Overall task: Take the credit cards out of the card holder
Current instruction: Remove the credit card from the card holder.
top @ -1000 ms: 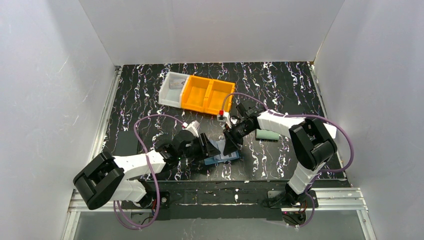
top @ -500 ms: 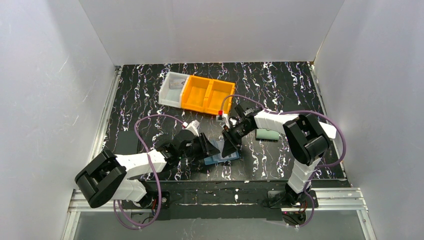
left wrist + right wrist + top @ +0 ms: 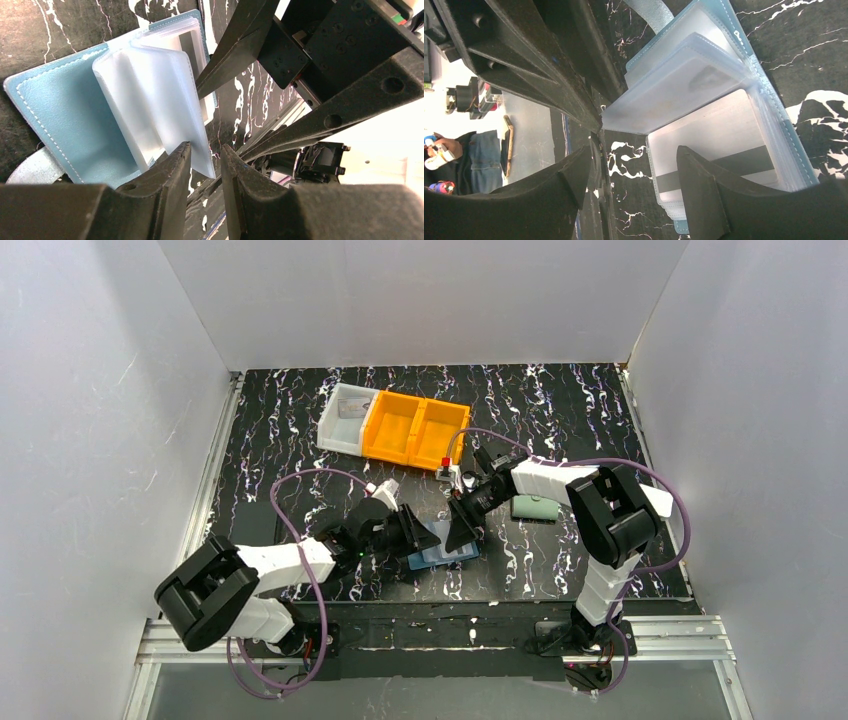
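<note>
The blue card holder (image 3: 441, 554) lies open on the table between both grippers, its light blue inside (image 3: 60, 115) facing up. Its clear pockets (image 3: 155, 100) are fanned upward. My left gripper (image 3: 206, 150) is slightly open; the corner of a raised pocket leaf sits between its jaws and leans on one finger. My right gripper (image 3: 634, 170) is open, one finger over the pocket stack. A white credit card (image 3: 719, 135) with a dark stripe sits inside the top flat pocket. In the top view the left gripper (image 3: 418, 532) and right gripper (image 3: 462, 530) meet over the holder.
A yellow two-part bin (image 3: 415, 430) and a white bin (image 3: 345, 418) stand at the back. A grey-green wallet (image 3: 535, 508) lies right of the right gripper. The holder's snap flap (image 3: 651, 10) sticks out onto the black marbled table.
The right arm's elbow has drawn a little to the left. Both grippers stay at the holder, which has hardly moved.
</note>
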`<state>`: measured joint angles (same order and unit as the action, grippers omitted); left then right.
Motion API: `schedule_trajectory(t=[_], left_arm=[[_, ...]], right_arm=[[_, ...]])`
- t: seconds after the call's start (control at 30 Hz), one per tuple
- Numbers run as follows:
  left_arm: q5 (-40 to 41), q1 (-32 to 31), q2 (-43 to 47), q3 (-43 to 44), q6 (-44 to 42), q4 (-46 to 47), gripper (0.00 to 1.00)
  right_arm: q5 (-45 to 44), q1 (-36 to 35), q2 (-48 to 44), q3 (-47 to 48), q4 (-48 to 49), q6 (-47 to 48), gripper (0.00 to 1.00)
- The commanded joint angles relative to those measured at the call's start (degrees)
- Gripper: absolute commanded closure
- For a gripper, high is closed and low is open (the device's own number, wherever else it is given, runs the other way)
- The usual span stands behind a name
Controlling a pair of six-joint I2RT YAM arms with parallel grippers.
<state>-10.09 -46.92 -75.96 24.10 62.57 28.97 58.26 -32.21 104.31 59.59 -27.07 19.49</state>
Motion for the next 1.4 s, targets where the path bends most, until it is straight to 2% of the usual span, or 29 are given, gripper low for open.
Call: schedule_trajectory(t=[0.0,0.13,0.33,0.53,0.77,1.37], left_arm=[[-1.13,0.4,-1.42,0.93,-0.25,1.85,0.73],[-2.05,0.41,-4.03,2.11,0.63,2.16,0.76],[-2.81,0.38,-5.53,2.53,1.33,3.9,0.77],[-4.1,0.4,-5.41,2.62,0.61,5.75,0.73],[-5.04,0.35,-6.55,2.28,0.92,6.81,0.7],[-5.94,0.4,-9.07,1.47,2.45,10.89,0.64]], right_arm=[[2.3,0.32,0.36,1.93,-0.77,0.47,0.27],[3.25,0.3,0.33,1.85,-0.84,0.55,0.22],[3.83,0.29,0.44,1.9,-0.97,0.65,0.21],[4.18,0.3,0.45,2.11,-1.24,0.66,0.18],[8.22,2.66,1.66,2.21,-0.97,-1.04,0.18],[8.59,2.76,1.84,0.88,2.89,-4.97,0.18]])
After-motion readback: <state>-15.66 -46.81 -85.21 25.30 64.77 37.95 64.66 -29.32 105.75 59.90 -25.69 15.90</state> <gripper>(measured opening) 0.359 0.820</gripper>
